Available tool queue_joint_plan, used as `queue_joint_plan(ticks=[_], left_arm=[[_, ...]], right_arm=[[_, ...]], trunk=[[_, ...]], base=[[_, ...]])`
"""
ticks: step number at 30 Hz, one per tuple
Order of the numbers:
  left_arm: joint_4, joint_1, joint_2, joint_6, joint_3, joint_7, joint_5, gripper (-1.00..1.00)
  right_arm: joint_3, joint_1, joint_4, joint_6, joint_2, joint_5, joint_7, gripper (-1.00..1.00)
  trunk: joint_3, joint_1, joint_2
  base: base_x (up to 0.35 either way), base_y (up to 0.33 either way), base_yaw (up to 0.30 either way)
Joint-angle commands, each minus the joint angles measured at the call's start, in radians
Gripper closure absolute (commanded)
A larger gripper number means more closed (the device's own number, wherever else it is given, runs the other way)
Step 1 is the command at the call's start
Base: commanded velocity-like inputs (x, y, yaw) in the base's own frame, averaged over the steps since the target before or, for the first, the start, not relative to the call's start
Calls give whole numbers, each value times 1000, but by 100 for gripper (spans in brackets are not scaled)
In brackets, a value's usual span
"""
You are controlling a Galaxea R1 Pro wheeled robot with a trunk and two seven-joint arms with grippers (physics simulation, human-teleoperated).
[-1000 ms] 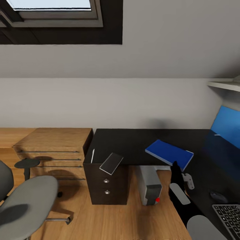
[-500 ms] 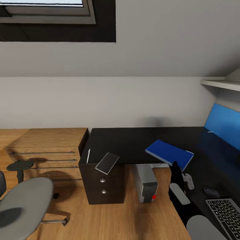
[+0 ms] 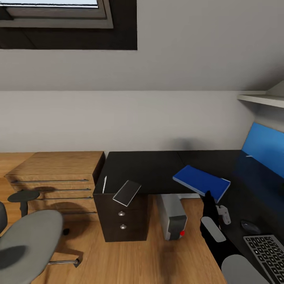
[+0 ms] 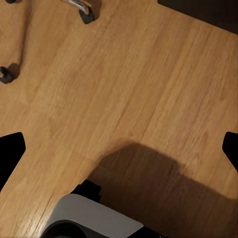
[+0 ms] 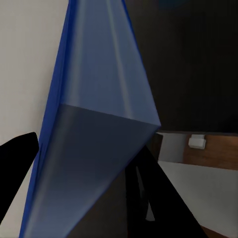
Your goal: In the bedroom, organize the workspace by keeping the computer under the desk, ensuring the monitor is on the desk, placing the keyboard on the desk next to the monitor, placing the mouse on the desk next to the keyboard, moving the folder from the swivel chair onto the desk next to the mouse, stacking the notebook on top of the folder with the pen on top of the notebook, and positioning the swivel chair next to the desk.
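Note:
My right gripper (image 3: pixel 208 197) is shut on the near edge of the blue folder (image 3: pixel 201 180), which is tilted over the black desk (image 3: pixel 150 167) near its inner corner. In the right wrist view the folder (image 5: pixel 94 148) runs between the black fingers (image 5: pixel 15 161). The dark notebook (image 3: pixel 127 193) overhangs the desk's front edge, and the thin pen (image 3: pixel 105 184) lies beside it. Under the desk stands the grey computer (image 3: pixel 172 217). Mouse (image 3: pixel 249 226), keyboard (image 3: pixel 266 251) and the blue-lit monitor (image 3: pixel 263 152) are at the right. The swivel chair (image 3: pixel 27 240) is at the lower left. My left gripper (image 4: pixel 119 148) is open over the floor.
A wooden chest of drawers (image 3: pixel 59 173) stands left of the desk, with the swivel chair's armrest (image 3: pixel 23 196) in front of it. Black drawers with silver knobs (image 3: pixel 123 219) sit under the desk's left end. Chair castors (image 4: pixel 87 12) rest on the wood floor. A shelf (image 3: pixel 260 98) juts out at the upper right.
The view swung a second ago, so everything slid left and slightly up in the picture. Since half a second ago it holds still. The folder stays in my right gripper.

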Motion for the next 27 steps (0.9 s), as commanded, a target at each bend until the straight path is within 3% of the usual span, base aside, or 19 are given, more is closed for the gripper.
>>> queue_joint_plan(ticks=[1,6,15,16,27], left_arm=[[0,-1,1,-8,-8,6,11,-100],[1,-1,1,-9,-9,5,9,-100],[1,-1,1,-8,-10,4,12,-100],[1,-1,0,-8,-10,4,12,-100],[1,-1,0,-8,-10,4,11,-100]], right_arm=[[3,-1,-1,-4,0,-1,-6,100],[3,-1,-1,-4,0,-1,-6,100],[-4,0,0,-4,-2,1,-6,100],[-5,1,11,-4,-13,2,-6,100],[-8,2,25,-4,-14,1,-6,100]], trunk=[[-1,0,-1],[-1,0,-1],[-1,0,-1],[-1,0,-1],[-12,0,-1]], base=[[0,0,0],[113,0,0],[307,-57,0],[67,-37,-51],[12,-7,-161]])
